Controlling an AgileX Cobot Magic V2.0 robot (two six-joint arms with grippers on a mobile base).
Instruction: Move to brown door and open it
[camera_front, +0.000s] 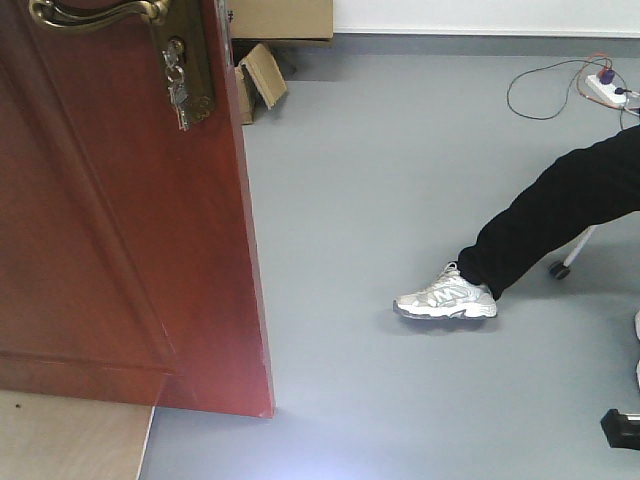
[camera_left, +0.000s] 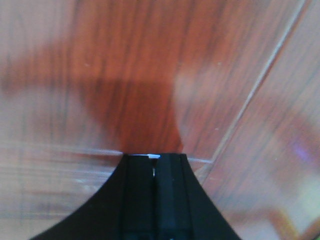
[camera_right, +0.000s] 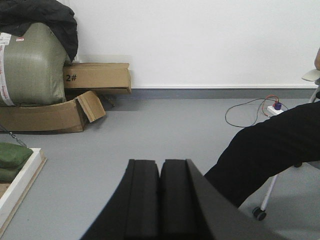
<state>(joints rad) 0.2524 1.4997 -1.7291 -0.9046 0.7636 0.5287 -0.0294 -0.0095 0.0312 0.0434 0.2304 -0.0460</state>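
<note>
Left fingers (camera_left: 155, 172), closed and empty, are pressed at the door (camera_left: 150, 75); right fingers (camera_right: 160, 200) closed too; further pushing is needed.

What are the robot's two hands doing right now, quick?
Left gripper: closed, holding nothing, right up against the brown door.
Right gripper: closed, holding nothing.

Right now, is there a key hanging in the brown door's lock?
Yes: in the front view, keys hang from the keyhole plate just below the brass lever handle on the brown door.
</note>
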